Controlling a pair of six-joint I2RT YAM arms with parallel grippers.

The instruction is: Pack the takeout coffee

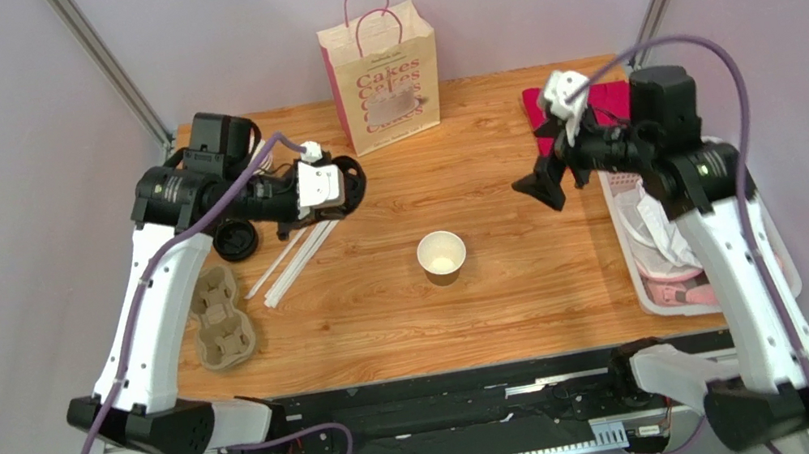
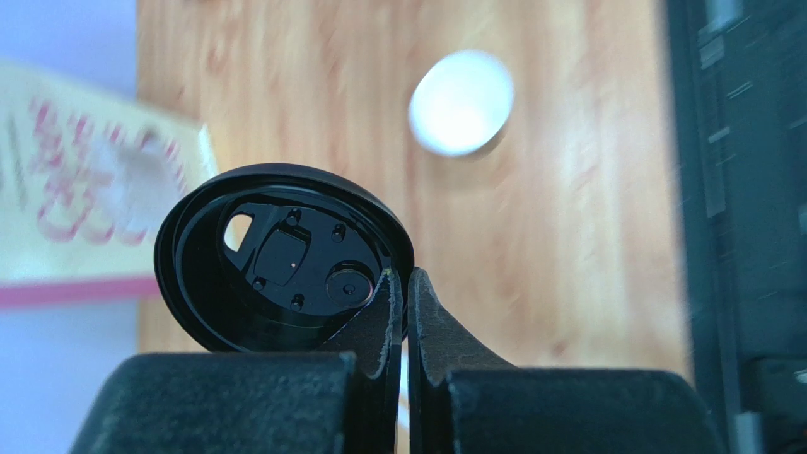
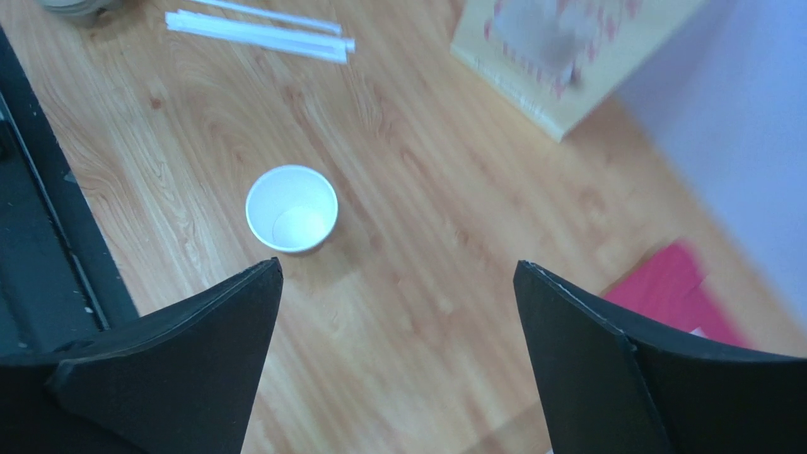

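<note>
Carrier: grey cup carrier (image 1: 223, 319) lies near the left table edge, well apart from the cup. What looks like a spare lid (image 1: 236, 242) lies just behind it.
Left gripper: left gripper (image 1: 336, 184) is clamped tight on the rim of the black lid (image 1: 349, 175), held above the table near the straws (image 1: 292, 264).
Bag: paper bag (image 1: 380, 65) stands upright at the back edge.
Cup: paper cup (image 1: 442, 255) stands upright mid-table, uncovered, and neither arm touches it.
Right gripper: right gripper (image 1: 546, 181) has its jaws spread wide and holds nothing. It hangs in the air to the right of the cup.
Risk 1: the grip is on the lid's edge only, so the lid could pivot or slip when pressed down.
Risk 2: the cup is unsupported, so an off-centre push could tip or slide it.
Left wrist view: shows the lid's underside (image 2: 284, 260) and where it is pinched, which overhead lacks. The cup (image 2: 462, 102) is blurred beyond.
Right wrist view: shows an empty white interior in the cup (image 3: 291, 208) and the open gap between the jaws (image 3: 398, 268).
Overhead only: carrier and both arms together.
</note>
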